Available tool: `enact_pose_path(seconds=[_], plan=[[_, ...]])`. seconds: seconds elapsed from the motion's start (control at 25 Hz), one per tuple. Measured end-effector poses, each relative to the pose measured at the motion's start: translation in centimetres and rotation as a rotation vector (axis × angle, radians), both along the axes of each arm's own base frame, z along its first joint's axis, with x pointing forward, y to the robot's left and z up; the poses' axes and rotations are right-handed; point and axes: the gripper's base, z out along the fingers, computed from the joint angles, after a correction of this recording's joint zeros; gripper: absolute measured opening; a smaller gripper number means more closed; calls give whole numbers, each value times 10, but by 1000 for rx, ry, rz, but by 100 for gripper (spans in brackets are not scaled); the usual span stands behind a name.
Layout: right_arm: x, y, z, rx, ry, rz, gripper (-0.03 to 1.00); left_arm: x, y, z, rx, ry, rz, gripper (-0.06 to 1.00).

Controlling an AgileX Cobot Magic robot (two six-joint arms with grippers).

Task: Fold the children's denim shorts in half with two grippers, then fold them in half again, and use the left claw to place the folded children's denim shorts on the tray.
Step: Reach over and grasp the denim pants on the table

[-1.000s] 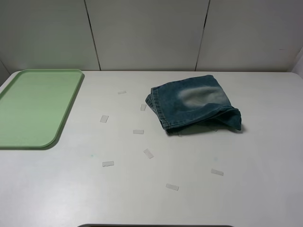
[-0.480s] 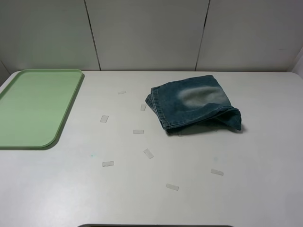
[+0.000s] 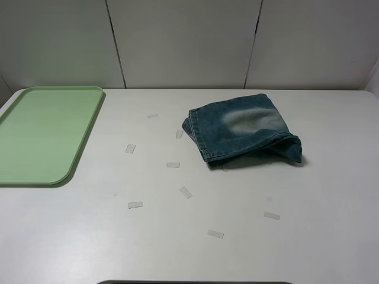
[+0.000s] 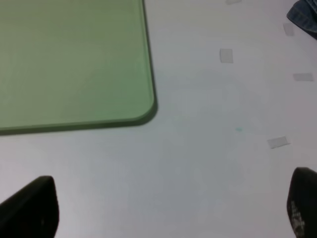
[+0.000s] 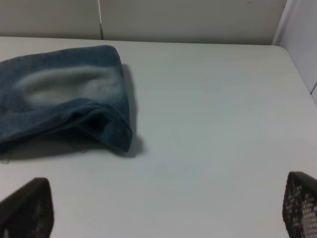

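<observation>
Tray: we are seeing the flat pale-green plastic tray (image 3: 41, 136), floor bare, at the surface's (image 3: 296, 248) left edge.
Shorts: folded blue denim shorts (image 3: 243, 127) are lying right of centre, well apart.
Fingers: left fingers (image 4: 29, 210) and right fingers (image 5: 27, 210) are hanging open, empty.

tray (image 3: 47, 133): left side cut off by the exterior high view's edge; left wrist view shows only 1 rounded corner, the rest runs off frame.
children's denim shorts (image 3: 243, 127): folded, inner layers and underside hidden; a blue sliver at a frame corner in the left wrist view; 1 end cut off in the right wrist view.
left gripper (image 4: 168, 210): only 2 dark fingertips (image 4: 29, 206) show, blurred.
right gripper (image 5: 163, 208): only 2 latticed fingertips (image 5: 301, 203) show.
scraps (image 3: 186, 191): pale bits on the table (image 3: 308, 236), too small to tell the material.
dark strip (image 3: 195, 282): cut off at the exterior high view's bottom edge, cannot tell what.
</observation>
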Motion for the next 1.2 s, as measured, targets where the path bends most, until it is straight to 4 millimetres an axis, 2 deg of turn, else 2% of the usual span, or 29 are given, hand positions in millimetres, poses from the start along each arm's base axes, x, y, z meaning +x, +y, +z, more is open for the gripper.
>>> enact_pose_path(seconds=[0.16,0.32,0.52,0.68,0.88,0.92,1.04,1.2], plan=[[0,0,0,0,0,0,70,11,0,14,-1,55,0,91],[0,0,0,0,-1,0,70,43,0,37,-2,175,1,91],[0,0,0,0,-1,0,70,104,1,60,-11,299,12,91],[0,0,0,0,-1,0,70,155,-4,69,-48,369,-2,91],[0,0,0,-1,-1,0,70,215,-24,66,-68,390,-79,91],[0,0,0,-1,-1,-1,70,215,-24,66,-68,390,-79,91],[0,0,0,-1,-1,-1,70,246,-47,52,-82,423,-115,91],[0,0,0,-2,-2,-1,70,273,-89,28,-94,458,-182,91]])
